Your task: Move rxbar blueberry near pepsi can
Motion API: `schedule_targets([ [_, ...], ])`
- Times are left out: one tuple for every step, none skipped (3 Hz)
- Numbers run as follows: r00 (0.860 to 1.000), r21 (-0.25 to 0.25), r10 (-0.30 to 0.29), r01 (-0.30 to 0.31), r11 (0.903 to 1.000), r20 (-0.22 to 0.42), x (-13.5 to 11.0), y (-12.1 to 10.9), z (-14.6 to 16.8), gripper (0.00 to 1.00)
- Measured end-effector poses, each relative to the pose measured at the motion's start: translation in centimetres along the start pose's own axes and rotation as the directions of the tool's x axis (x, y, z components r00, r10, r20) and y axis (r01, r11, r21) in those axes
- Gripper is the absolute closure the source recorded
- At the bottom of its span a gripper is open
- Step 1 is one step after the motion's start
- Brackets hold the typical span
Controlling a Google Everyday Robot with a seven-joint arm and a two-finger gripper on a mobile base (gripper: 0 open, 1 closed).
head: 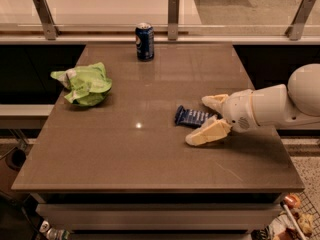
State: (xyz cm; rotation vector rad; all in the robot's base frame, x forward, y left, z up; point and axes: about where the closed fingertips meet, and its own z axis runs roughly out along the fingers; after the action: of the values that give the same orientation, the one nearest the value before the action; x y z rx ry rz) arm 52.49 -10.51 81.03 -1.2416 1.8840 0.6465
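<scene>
The rxbar blueberry, a flat dark blue bar with white lettering, lies on the brown table right of centre. My gripper reaches in from the right at table height. It is open, with one cream finger behind the bar's right end and the other finger in front of it. The bar's right end is hidden between them. The pepsi can, dark blue with a silver top, stands upright at the table's far edge, well away from the bar.
A crumpled light green chip bag lies at the table's left side. A glass rail with metal posts runs behind the far edge. The white arm comes in over the right edge.
</scene>
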Motion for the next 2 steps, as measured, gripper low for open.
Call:
schedule_targets([
  [1.0, 0.0, 0.0, 0.0, 1.0, 0.0, -0.24, 0.0, -0.17, 0.64],
  [1.0, 0.0, 0.0, 0.0, 1.0, 0.0, -0.52, 0.0, -0.35, 0.87],
])
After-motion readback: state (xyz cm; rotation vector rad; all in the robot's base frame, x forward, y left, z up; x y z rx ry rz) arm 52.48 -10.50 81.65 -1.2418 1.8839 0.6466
